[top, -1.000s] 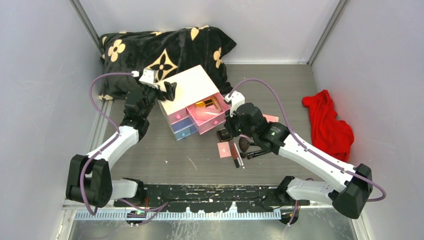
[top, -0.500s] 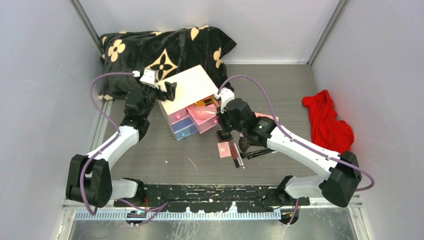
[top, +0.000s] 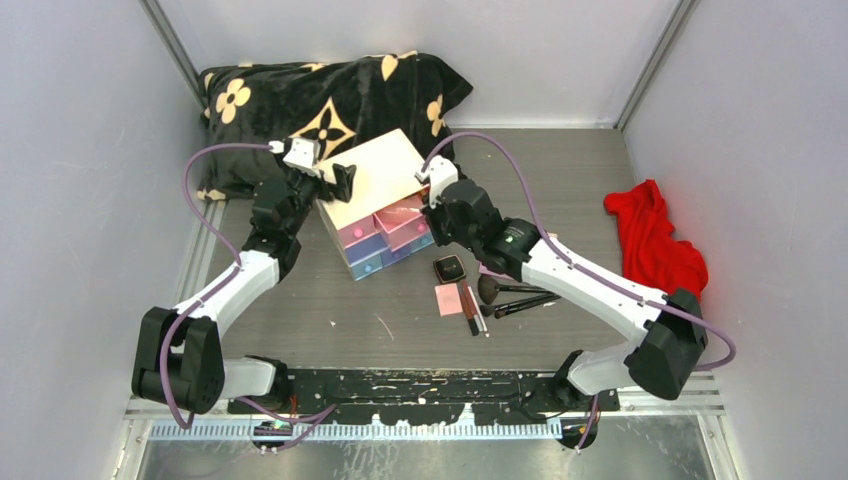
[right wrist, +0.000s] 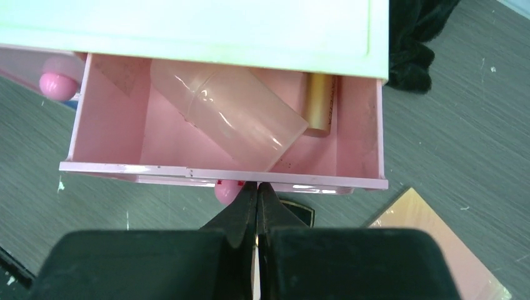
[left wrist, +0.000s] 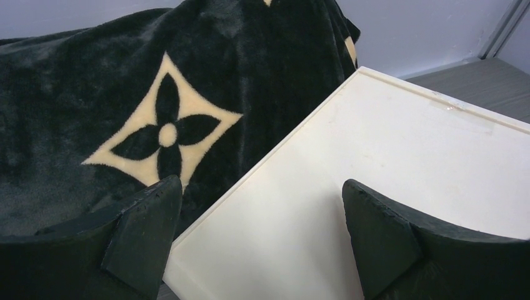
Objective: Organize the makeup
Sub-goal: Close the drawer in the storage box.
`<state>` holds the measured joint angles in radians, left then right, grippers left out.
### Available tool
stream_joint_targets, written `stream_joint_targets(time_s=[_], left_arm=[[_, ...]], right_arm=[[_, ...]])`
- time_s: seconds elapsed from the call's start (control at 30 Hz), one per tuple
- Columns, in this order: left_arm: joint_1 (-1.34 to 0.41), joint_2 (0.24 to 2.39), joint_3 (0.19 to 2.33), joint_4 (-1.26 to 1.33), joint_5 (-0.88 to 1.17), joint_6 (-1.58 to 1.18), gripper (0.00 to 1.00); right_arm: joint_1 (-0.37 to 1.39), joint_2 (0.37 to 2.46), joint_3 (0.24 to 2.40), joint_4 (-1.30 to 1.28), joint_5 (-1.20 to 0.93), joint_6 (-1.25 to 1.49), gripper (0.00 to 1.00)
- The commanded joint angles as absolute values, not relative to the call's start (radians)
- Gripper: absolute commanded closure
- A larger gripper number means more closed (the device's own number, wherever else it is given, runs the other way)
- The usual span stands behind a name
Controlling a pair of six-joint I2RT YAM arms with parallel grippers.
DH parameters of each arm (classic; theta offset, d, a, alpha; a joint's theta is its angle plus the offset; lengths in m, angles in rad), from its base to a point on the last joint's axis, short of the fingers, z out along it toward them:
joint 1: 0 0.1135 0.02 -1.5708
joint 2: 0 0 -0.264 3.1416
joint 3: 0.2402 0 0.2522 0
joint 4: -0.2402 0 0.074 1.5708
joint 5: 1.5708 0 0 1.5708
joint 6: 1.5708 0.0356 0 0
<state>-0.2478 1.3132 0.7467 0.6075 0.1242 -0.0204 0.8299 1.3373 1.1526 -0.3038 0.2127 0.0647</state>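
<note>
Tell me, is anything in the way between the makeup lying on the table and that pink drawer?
Yes, the right gripper: shut, it sits at the front of the pink drawer beside the knob, between it and the black compact and brushes on the table. The drawer is only partly out from under the white chest top.

Robot lab test cell — plain pale walls (top: 70,220), aluminium corner rails (top: 652,62), grey tabletop (top: 560,170), left arm (top: 232,288) and right arm (top: 585,285) bolted to black plate (top: 430,385).
</note>
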Motion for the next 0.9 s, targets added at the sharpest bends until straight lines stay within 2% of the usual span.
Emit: stream_joint_targets(time_s=[0.0,0.57,0.87], left_arm=[[-0.269,1.393,0.673,0.308,0.145,0.017,0.00],[-0.272,1.391,0.670,0.304,0.143,0.015,0.00],[-0.273,1.397,0.680,0.295,0.140,0.016,0.00]], right_arm=[[0.828,1.390,1.221,-0.108,0.233,0.040,0.96],[0.830,1.539,1.296,0.030,0.264,0.003,0.97],[0.829,1.511,1.261,0.012,0.255,-0.004,0.94]])
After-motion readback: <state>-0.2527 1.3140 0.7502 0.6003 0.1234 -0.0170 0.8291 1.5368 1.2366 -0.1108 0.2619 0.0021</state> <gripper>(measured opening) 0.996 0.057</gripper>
